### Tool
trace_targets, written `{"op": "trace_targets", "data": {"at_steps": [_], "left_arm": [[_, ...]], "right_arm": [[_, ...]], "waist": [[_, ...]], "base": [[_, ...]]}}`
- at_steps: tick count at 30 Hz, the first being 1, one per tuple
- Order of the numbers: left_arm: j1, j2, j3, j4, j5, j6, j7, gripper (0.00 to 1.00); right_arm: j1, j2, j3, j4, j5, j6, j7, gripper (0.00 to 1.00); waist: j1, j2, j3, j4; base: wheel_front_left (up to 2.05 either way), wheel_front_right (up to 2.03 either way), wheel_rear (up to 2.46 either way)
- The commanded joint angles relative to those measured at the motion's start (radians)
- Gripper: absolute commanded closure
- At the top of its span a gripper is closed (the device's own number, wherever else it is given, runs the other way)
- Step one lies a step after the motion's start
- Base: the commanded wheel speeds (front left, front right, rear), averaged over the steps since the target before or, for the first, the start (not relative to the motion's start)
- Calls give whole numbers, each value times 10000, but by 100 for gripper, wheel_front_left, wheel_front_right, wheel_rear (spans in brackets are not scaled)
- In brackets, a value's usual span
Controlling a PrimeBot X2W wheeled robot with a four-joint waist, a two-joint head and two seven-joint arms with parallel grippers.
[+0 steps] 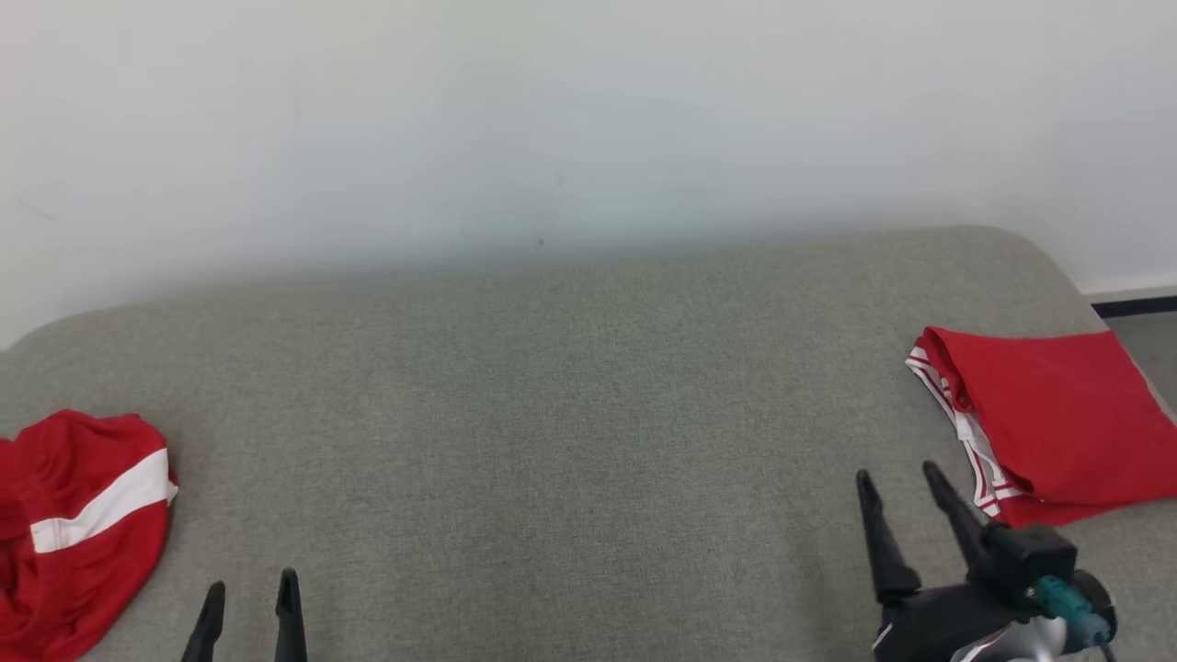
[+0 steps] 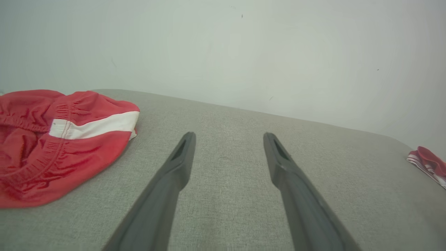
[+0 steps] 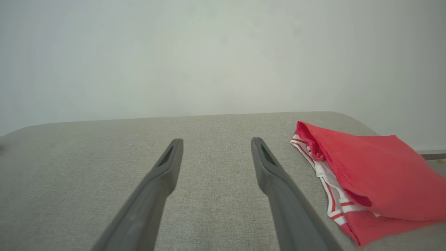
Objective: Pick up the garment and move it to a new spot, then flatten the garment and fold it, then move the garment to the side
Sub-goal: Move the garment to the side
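Observation:
A crumpled red garment (image 1: pixel 78 529) with a white band lies at the left end of the grey padded surface (image 1: pixel 570 395); the left wrist view has that garment (image 2: pixel 59 143) at its left. A folded red garment (image 1: pixel 1048 418) with red-and-white striped trim rests at the right end, and it shows as the folded garment (image 3: pixel 366 177) to the right of the right gripper's fingers. My left gripper (image 1: pixel 250 588) stands open near the front edge, right of the crumpled one, holding nothing. The right gripper (image 1: pixel 897 483) is open and empty, just left of the folded one.
A pale wall (image 1: pixel 552 119) rises straight behind the surface. At the far right, past the surface's rounded corner, a dark skirting strip and floor (image 1: pixel 1140 317) show. The folded garment's striped edge (image 2: pixel 427 165) peeks in at the right of the left wrist view.

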Motion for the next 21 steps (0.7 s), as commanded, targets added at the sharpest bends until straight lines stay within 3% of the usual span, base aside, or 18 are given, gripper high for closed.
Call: {"op": "trace_targets", "data": {"at_steps": [1,21], "left_arm": [[166,-12,-10,53,-66,33,-2,0],[239,-13,-218,411,157,207,-2,0]], "right_arm": [[161,81,39,-20,-95,-24,-21,0],[948,821,119,-230,-402,-24,-59,0]], "waist": [[3,1,-194,161],[3,1,-657,316]], "base": [[0,0,0],[0,0,0]]}}
